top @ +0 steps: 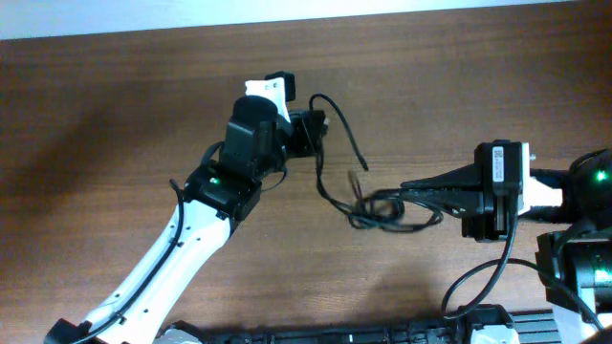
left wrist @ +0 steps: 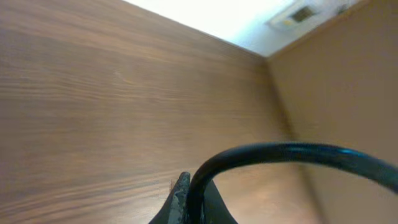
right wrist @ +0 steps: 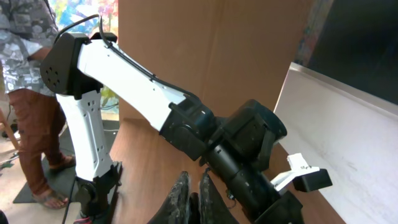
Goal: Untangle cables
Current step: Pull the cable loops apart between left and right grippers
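Observation:
The thin black cables (top: 368, 210) hang knotted above the wooden table (top: 115, 115), right of centre. One strand runs up from the knot to my left gripper (top: 316, 129), which is shut on it. A free end arcs from there to the right and down. In the left wrist view the cable (left wrist: 280, 151) curves out of the shut fingers (left wrist: 189, 199). My right gripper (top: 406, 191) points left into the knot. In the right wrist view its fingers (right wrist: 193, 186) are closed on a black strand (right wrist: 194, 205).
The left arm (right wrist: 124, 74) fills the right wrist view, close ahead of the right gripper. A person (right wrist: 25, 62) stands beyond the table's end. A white wall (top: 382, 8) runs along the table's far edge. Robot bases sit at the near edge.

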